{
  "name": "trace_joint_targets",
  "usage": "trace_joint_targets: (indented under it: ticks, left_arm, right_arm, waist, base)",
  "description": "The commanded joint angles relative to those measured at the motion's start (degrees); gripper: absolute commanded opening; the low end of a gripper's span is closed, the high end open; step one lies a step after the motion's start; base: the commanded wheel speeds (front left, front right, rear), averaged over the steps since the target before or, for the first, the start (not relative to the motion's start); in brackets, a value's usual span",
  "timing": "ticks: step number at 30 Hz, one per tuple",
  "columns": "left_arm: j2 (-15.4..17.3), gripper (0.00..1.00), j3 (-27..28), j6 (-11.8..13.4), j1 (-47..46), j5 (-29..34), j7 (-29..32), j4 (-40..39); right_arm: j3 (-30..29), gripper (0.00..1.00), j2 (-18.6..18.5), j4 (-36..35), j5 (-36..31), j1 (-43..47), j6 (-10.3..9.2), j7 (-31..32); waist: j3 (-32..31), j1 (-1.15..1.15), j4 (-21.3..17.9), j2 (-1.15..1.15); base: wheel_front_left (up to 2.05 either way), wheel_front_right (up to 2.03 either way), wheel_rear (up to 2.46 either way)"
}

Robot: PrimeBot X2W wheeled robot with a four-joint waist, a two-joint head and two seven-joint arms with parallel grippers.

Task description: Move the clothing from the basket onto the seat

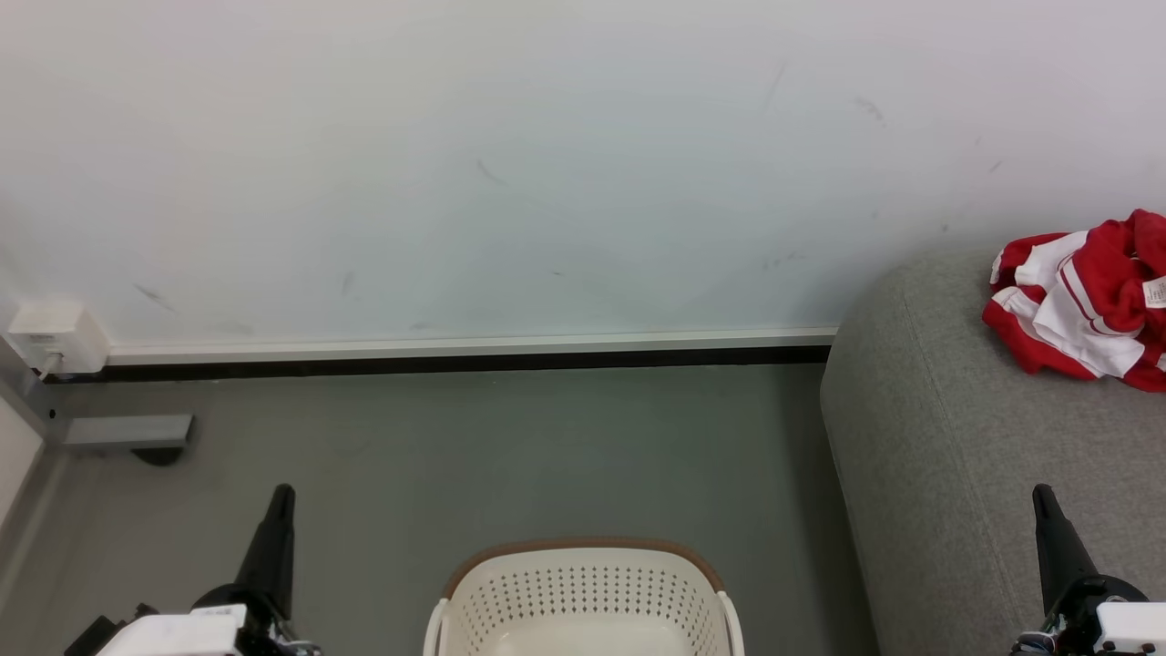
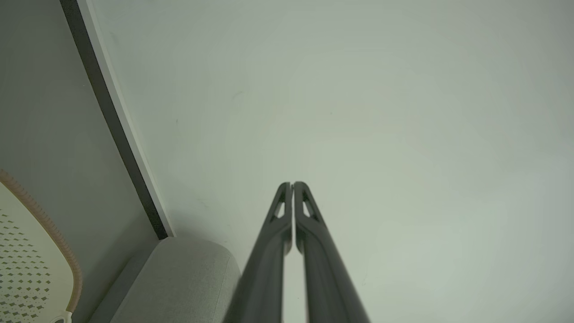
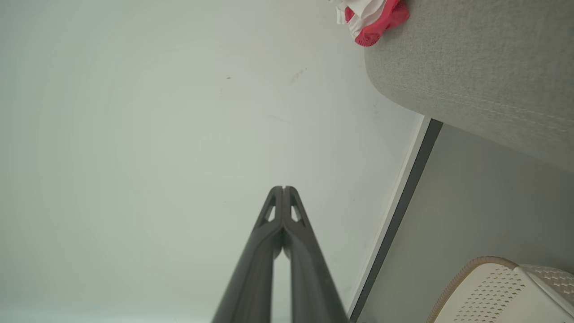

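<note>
A pale, lightly scuffed wall (image 1: 547, 164) meets a grey floor (image 1: 455, 456) along a white and black skirting strip (image 1: 455, 351). The basket (image 1: 583, 592) stands on the floor at the bottom centre of the head view, and the part of its inside that shows holds nothing. The clothing (image 1: 1084, 301) lies crumpled on top of the seat (image 1: 929, 437), at its far end close to the wall and well apart from the basket. The left gripper (image 1: 281, 497) and the right gripper (image 1: 1041, 497) are low on either side of the basket, each with its fingers pressed together on nothing, pointing at the wall. Judging by this, the move looks complete, with nothing left to carry unless something sits in the hidden near part of the basket.
</note>
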Motion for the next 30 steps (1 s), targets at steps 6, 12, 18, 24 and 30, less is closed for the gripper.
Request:
trace_joint_targets:
  ticks: [6,12,18,24,30]
  left_arm:
    - [0.10,0.00,0.14,-0.16,-0.46,-0.81,0.21,-0.21]
    - [0.10,0.00,0.14,-0.16,-0.46,-0.81,0.21,-0.20]
    - [0.10,0.00,0.14,-0.15,-0.46,-0.82,0.21,-0.20]
    - [0.10,0.00,0.13,-0.16,-0.45,-0.82,0.20,-0.20]
    - [0.10,0.00,0.13,-0.16,-0.45,-0.81,0.20,-0.21]
  right_arm:
    - [-0.24,0.00,-0.46,0.12,0.12,-0.85,0.02,0.16]
    - [-0.23,0.00,-0.46,0.12,0.12,-0.85,0.02,0.16]
    - [-0.23,0.00,-0.46,0.12,0.12,-0.85,0.02,0.16]
    - [-0.23,0.00,-0.46,0.12,0.12,-0.85,0.02,0.16]
    - [-0.23,0.00,-0.46,0.12,0.12,-0.85,0.02,0.16]
  waist:
    - [0.00,0.00,0.00,0.00]
    - [0.00,0.00,0.00,0.00]
    - [0.00,0.00,0.00,0.00]
    - [0.00,0.00,0.00,0.00]
    - [0.00,0.00,0.00,0.00]
  base:
    - [0.00,0.00,0.00]
    - [0.00,0.00,0.00]
    - [0.00,0.00,0.00]
    - [0.00,0.00,0.00]
    - [0.00,0.00,0.00]
